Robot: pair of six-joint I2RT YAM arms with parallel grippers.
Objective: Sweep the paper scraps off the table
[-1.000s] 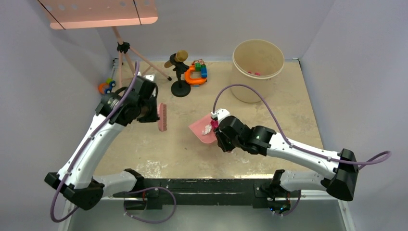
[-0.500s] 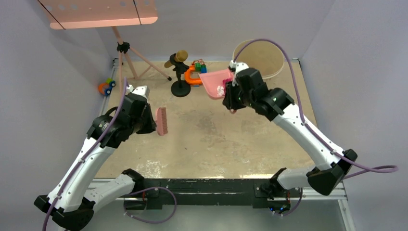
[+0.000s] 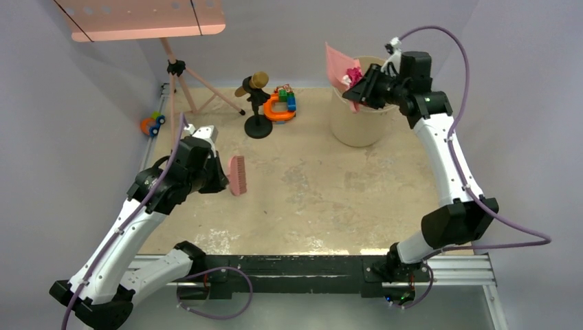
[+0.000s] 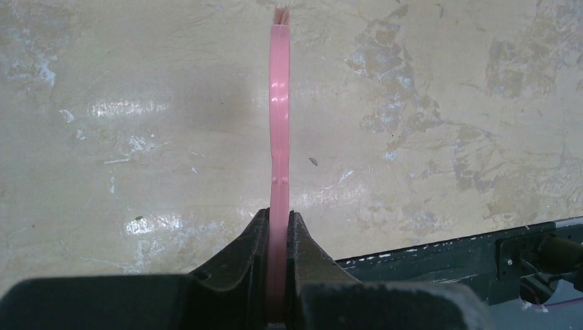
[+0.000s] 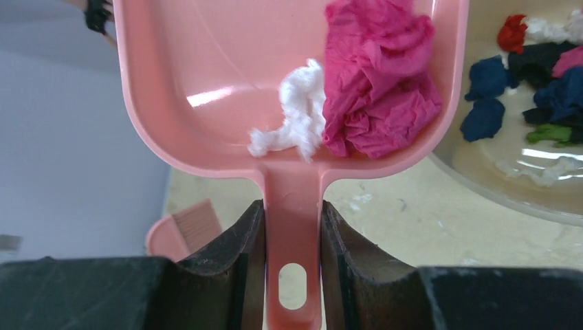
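The right gripper [image 5: 292,254] is closed on the handle of a pink dustpan [image 5: 206,82], with one finger pressed on each side of the handle. In the top view it holds the pan high at the far right of the table [image 3: 309,185], steeply tilted over the left part of the mouth of a beige bucket [image 3: 354,130]. Two of the paper scraps [image 5: 381,82] lie in the pan: a big crumpled pink wad and a smaller white wad [image 5: 299,124] that touches it. Both rest against the back wall of the pan, close to the handle. The right wrist view shows more scraps on the bottom of the bucket, which are dark navy, blue, red, pink, green and white, in a loose group [image 5: 543,75]. The left gripper [image 4: 278,234] is pinched on the flat pink brush [image 4: 278,103]. Its wrist camera sees the brush edge-on, running straight away from the fingers, with a little of the bristles showing at the far end. In the top view the brush is over the left-centre part of the table, well apart from the bucket. The brush does not touch the surface. At the far edge of the table stand the toy blocks with an orange ring [image 3: 280,102], and just beside them there is a black stand [image 3: 258,127].
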